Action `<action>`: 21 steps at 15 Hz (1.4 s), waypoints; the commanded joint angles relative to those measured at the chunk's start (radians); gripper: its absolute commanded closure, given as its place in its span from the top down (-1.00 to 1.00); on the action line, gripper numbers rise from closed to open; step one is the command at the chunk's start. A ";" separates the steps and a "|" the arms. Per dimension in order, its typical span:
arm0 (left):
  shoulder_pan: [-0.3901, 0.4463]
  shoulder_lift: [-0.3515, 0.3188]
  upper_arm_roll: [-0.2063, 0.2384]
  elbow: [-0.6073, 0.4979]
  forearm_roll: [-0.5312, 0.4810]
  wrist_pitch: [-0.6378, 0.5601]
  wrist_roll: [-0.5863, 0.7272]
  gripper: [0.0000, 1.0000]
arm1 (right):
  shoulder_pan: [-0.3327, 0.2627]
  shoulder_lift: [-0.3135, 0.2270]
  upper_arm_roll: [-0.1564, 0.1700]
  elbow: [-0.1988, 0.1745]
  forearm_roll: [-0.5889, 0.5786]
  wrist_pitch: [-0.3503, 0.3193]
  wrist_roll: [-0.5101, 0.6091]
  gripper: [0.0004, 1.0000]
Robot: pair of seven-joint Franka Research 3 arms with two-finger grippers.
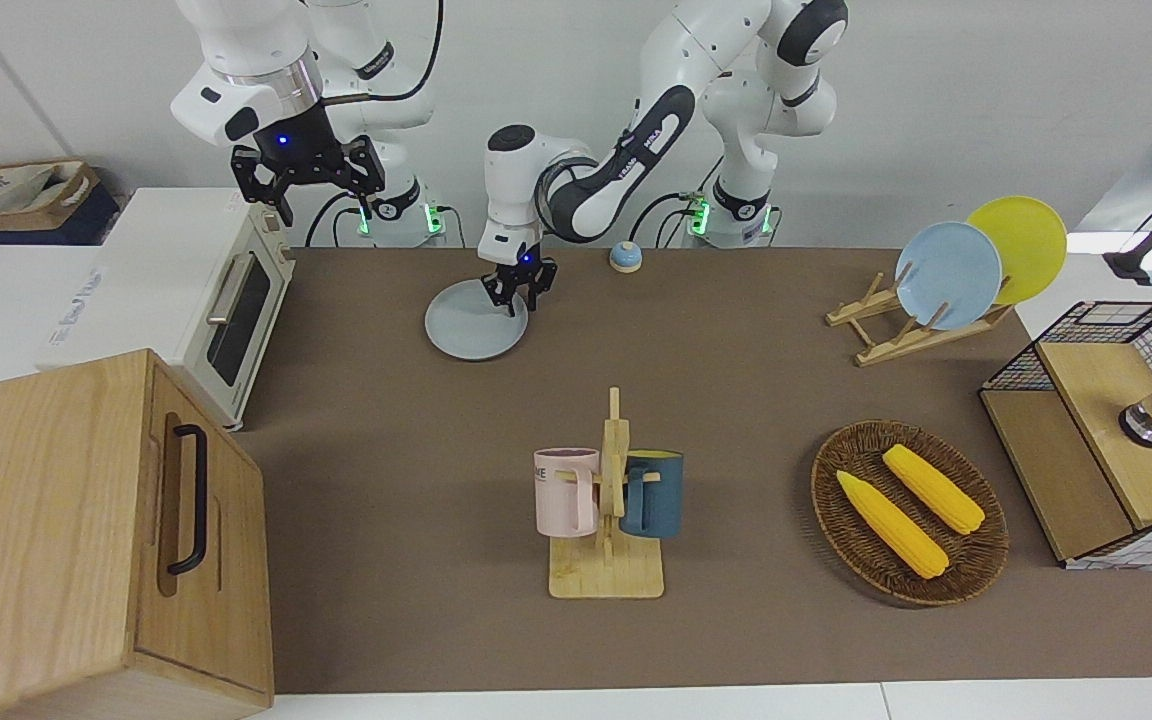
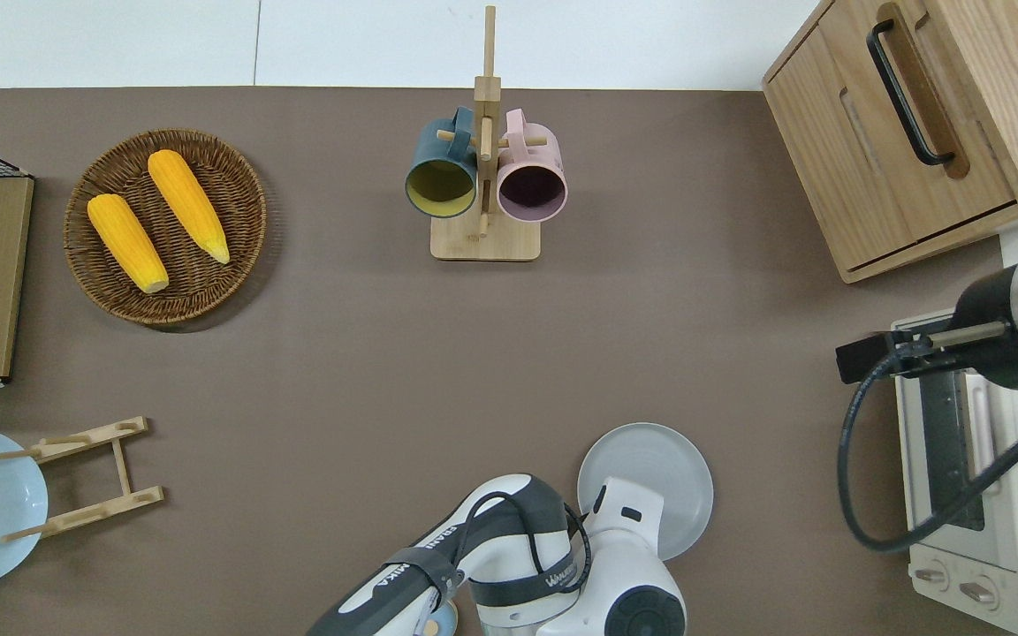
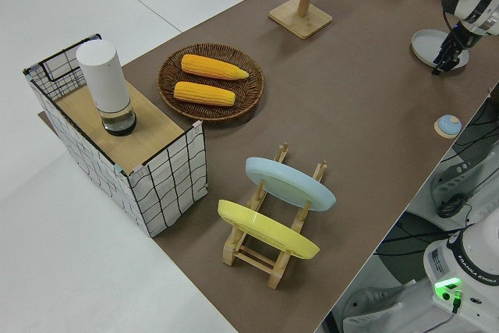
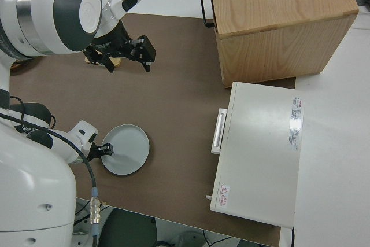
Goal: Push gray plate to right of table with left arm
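The gray plate (image 1: 471,335) lies flat on the brown table (image 1: 386,420), near the robots' edge and toward the right arm's end; it also shows in the overhead view (image 2: 657,466), the left side view (image 3: 433,41) and the right side view (image 4: 128,150). My left gripper (image 1: 513,303) is down at the plate's rim, on the side toward the left arm's end (image 4: 107,150). In the overhead view the arm's wrist hides it. My right arm is parked with its gripper (image 1: 306,180) open and empty.
A white toaster oven (image 1: 236,310) and a wooden cabinet (image 1: 96,530) stand at the right arm's end. A mug rack (image 1: 608,500) is mid-table, farther from the robots. A corn basket (image 1: 908,512), a plate rack (image 1: 921,300) and a small blue knob (image 1: 625,257) lie toward the left arm's end.
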 commanded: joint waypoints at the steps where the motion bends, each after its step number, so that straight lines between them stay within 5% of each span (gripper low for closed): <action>1: -0.012 0.037 0.016 0.047 0.035 -0.059 0.000 1.00 | -0.020 -0.006 0.013 0.004 0.010 -0.012 0.000 0.97; 8: 0.069 0.011 -0.006 0.151 -0.094 -0.271 0.239 1.00 | -0.020 -0.006 0.015 0.004 0.010 -0.012 0.000 0.97; 16: 0.430 -0.078 -0.251 0.339 -0.240 -0.615 0.569 1.00 | -0.020 -0.006 0.015 0.004 0.010 -0.012 0.001 0.97; 21: 0.549 -0.078 -0.257 0.563 -0.266 -0.854 0.793 1.00 | -0.020 -0.006 0.015 0.004 0.010 -0.012 0.000 0.97</action>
